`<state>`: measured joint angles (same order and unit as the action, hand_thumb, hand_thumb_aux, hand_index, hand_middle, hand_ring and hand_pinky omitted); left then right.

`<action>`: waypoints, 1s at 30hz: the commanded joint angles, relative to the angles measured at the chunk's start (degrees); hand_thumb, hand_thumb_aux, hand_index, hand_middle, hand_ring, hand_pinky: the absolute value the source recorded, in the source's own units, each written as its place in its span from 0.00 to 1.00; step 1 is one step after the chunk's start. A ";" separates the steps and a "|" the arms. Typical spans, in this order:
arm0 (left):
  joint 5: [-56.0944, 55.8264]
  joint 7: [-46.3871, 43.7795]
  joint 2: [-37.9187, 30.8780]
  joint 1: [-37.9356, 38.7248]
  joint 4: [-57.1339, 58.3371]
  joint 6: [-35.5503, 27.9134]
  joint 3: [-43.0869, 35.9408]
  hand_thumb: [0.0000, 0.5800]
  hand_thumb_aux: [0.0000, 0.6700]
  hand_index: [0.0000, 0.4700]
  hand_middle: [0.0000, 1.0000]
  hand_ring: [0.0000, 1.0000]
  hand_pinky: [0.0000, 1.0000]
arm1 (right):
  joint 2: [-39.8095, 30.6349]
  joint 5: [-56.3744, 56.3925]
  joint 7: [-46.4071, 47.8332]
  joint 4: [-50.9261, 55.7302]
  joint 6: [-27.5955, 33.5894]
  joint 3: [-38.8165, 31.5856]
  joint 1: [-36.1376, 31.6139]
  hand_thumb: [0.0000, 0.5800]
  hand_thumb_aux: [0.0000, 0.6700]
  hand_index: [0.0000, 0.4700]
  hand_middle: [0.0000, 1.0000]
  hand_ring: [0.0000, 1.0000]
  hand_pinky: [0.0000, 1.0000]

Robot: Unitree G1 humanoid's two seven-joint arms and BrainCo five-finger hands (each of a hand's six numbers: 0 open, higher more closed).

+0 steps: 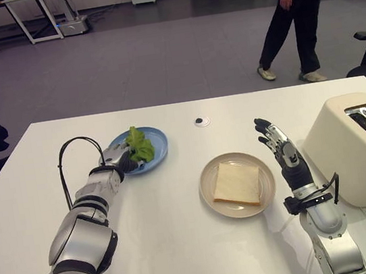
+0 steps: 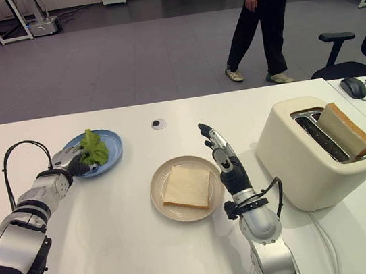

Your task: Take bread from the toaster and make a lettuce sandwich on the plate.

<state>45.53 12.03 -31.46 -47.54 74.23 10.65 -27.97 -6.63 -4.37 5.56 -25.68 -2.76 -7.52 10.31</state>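
At the left, a lettuce leaf (image 1: 140, 145) on a blue plate (image 1: 161, 148) has the open left hand (image 1: 116, 158) right at it, its fingertips partly hidden. In the middle, a bread slice (image 1: 236, 184) is laid flat on a beige plate (image 1: 207, 174). Just beside it, the right hand (image 1: 282, 150) is held upright, stretched out, with nothing grasped. A second slice (image 2: 345, 129) is stood in the white toaster (image 1: 338, 149).

white table (image 1: 171, 247), blue plate (image 1: 161, 142) at far left, cream plate (image 1: 206, 189) in the middle, toaster (image 1: 338, 149) at right, small dark round fitting (image 1: 199, 120) near the far edge, mouse (image 2: 353, 88) at far right corner
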 commanded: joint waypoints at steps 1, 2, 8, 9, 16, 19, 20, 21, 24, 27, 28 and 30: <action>0.04 -0.46 0.45 0.67 0.81 -0.10 -1.22 1.00 1.00 1.00 0.00 0.00 0.00 | -0.07 -0.29 0.29 -0.20 0.15 -0.21 0.42 0.00 0.00 0.00 0.00 0.00 0.00; -0.06 -0.26 0.42 0.69 0.82 0.06 -1.35 1.00 1.00 1.00 0.00 0.00 0.00 | -0.07 -0.38 0.29 -0.23 0.14 -0.24 0.46 0.00 0.00 0.00 0.00 0.00 0.00; -0.66 1.98 0.11 -0.35 -0.14 1.55 -1.42 1.00 1.00 1.00 0.00 0.00 0.00 | -0.05 -0.73 0.35 0.50 -0.03 -0.52 0.08 0.00 0.00 0.00 0.00 0.00 0.00; -0.78 2.45 -0.01 -0.67 -0.62 1.89 -1.30 1.00 1.00 1.00 0.00 0.00 0.00 | -0.06 -0.81 0.36 0.56 -0.09 -0.59 0.07 0.00 0.00 0.00 0.00 0.00 0.00; -2.31 5.22 -3.28 -1.93 -12.20 5.11 1.25 1.00 1.00 1.00 0.00 0.00 0.00 | -0.26 -1.09 0.38 1.26 -0.33 -0.71 -0.40 0.00 0.00 0.00 0.00 0.00 0.00; -2.66 4.33 -4.79 -0.06 -20.71 4.84 2.67 1.00 1.00 1.00 0.00 0.00 0.00 | -0.25 -1.15 0.33 1.48 -0.45 -0.67 -0.48 0.00 0.00 0.00 0.00 0.00 0.00; -2.78 3.76 -5.13 0.85 -23.62 4.59 3.16 1.00 1.00 1.00 0.00 0.00 0.00 | -0.22 -1.18 0.31 1.49 -0.48 -0.64 -0.49 0.00 0.00 0.00 0.00 0.00 0.00; -2.87 3.11 -5.40 2.03 -27.23 4.22 3.61 1.00 1.00 1.00 0.00 0.00 0.00 | -0.20 -1.20 0.28 1.52 -0.48 -0.58 -0.52 0.00 0.00 0.00 0.00 0.00 0.00; -2.67 0.56 -5.44 6.88 -39.79 2.59 4.54 1.00 1.00 1.00 0.00 0.00 0.00 | -0.21 -1.16 0.19 1.58 -0.43 -0.23 -0.66 0.00 0.00 0.00 0.00 0.00 0.00; -2.13 -3.19 -4.24 12.76 -53.56 0.48 4.53 1.00 1.00 1.00 0.00 0.00 0.00 | -0.33 -1.13 -0.04 1.62 -0.33 0.52 -1.03 0.00 0.00 0.00 0.00 0.00 0.00; -1.41 -4.66 -3.31 15.03 -58.91 -0.29 3.90 1.00 1.00 1.00 0.00 0.00 0.00 | -0.45 -0.97 -0.17 1.64 -0.13 1.26 -1.52 0.00 0.00 0.00 0.00 0.00 0.00; 0.27 -7.05 -1.12 18.36 -66.35 -1.30 1.89 1.00 1.00 1.00 0.00 0.00 0.00 | -0.59 -0.47 -0.41 1.66 0.30 2.85 -2.51 0.00 0.00 0.00 0.00 0.00 0.00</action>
<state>44.02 7.61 -34.65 -32.69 14.30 10.05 -24.01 -6.84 -5.47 5.46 -24.35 -3.41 -6.23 9.33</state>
